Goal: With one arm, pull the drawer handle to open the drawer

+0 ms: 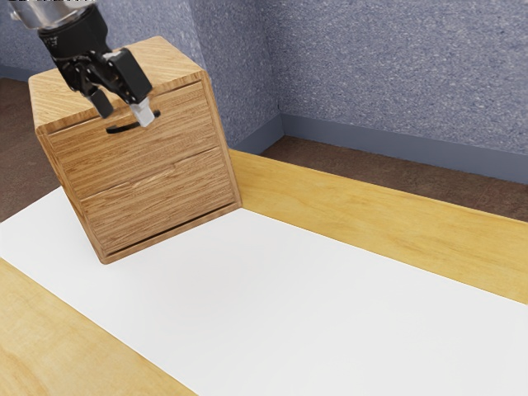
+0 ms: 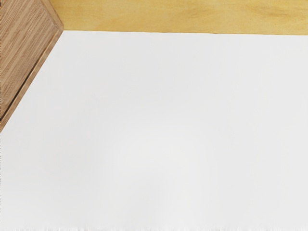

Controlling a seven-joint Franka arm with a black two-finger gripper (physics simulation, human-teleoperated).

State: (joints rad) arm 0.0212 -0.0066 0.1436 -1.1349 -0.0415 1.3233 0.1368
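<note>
A small wooden cabinet (image 1: 99,78) stands on the white mat at the exterior view's upper left. It has two drawer fronts, both flush with the body. The upper drawer (image 1: 136,148) has a dark slot handle (image 1: 125,127) near its top edge. My black gripper (image 1: 124,110) hangs just above and in front of that slot, open, with its fingers (image 1: 145,115) spread apart and nothing held between them. In the wrist view a corner of the cabinet (image 2: 21,53) lies beside the hand, over the mat.
The white mat (image 1: 272,305) covers most of the wooden table (image 1: 396,219), reaching toward the exterior view's right and front. Blue walls and a brown floor lie behind. In the wrist view a strip of bare table wood (image 2: 183,14) borders the mat (image 2: 168,134).
</note>
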